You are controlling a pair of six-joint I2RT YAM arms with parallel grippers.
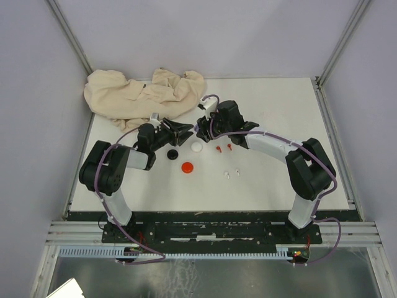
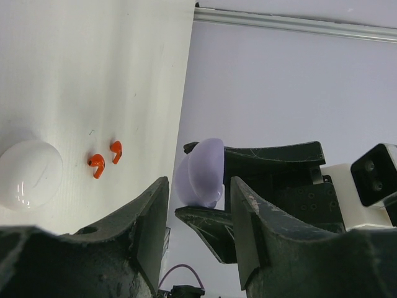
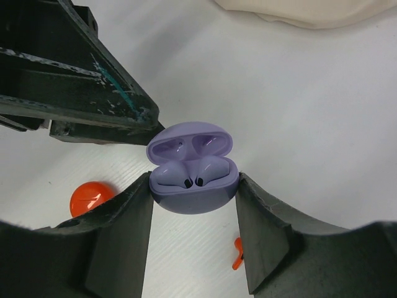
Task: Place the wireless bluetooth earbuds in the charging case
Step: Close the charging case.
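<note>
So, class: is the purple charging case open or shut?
Open. The purple charging case shows its lid hinged back, with two purple earbuds seated inside.

Cases first, four round ones: a red case (image 1: 187, 167), a white case (image 1: 196, 147) and a black case (image 1: 172, 153), all closed on the bench (image 1: 279, 180), plus one purple case (image 3: 189, 200) with its lid up. Earbuds now (tiny things, look close): two red earbuds (image 1: 218, 148) (image 1: 229, 147), two white earbuds (image 1: 227, 175) (image 1: 237, 173), and two purple earbuds (image 3: 177, 174) (image 3: 211, 169) in the purple case. That makes six in view. And one beige cloth (image 1: 146, 93).
</note>
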